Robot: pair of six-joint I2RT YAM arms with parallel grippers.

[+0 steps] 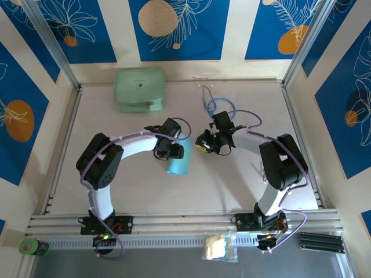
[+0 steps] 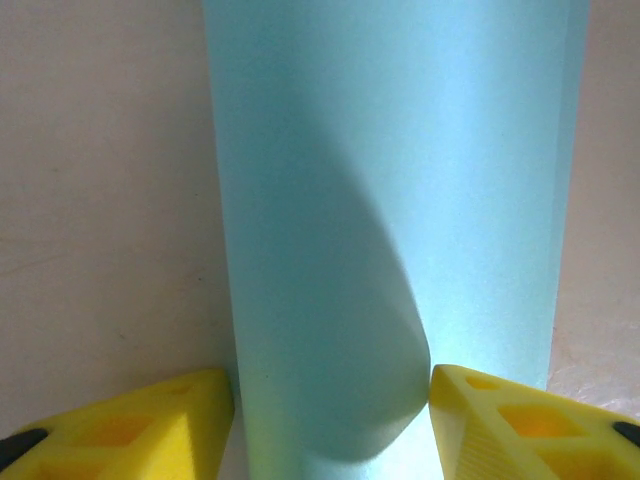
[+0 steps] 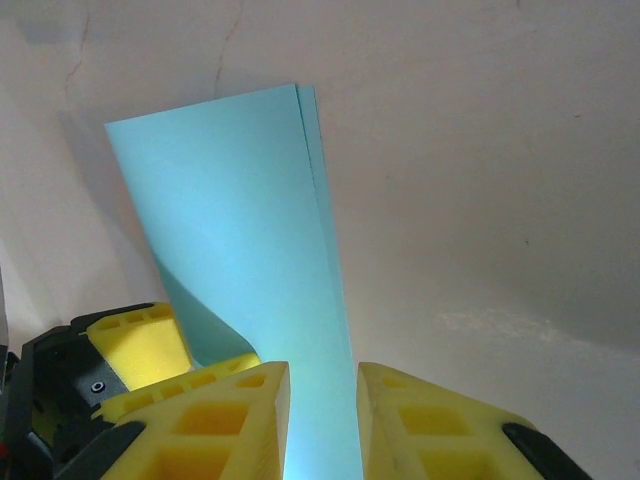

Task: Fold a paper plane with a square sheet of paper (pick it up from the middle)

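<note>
The left gripper (image 2: 332,425) is part open, with one yellow finger over the folded square sheet of paper (image 2: 400,200) and the other just past its left edge. The right gripper (image 3: 323,425) is nearly closed. It is above the table to the right of the paper, with no paper in its small gap. The paper sits in the middle of the table (image 1: 232,185), well apart from the green case (image 1: 139,90).
</note>
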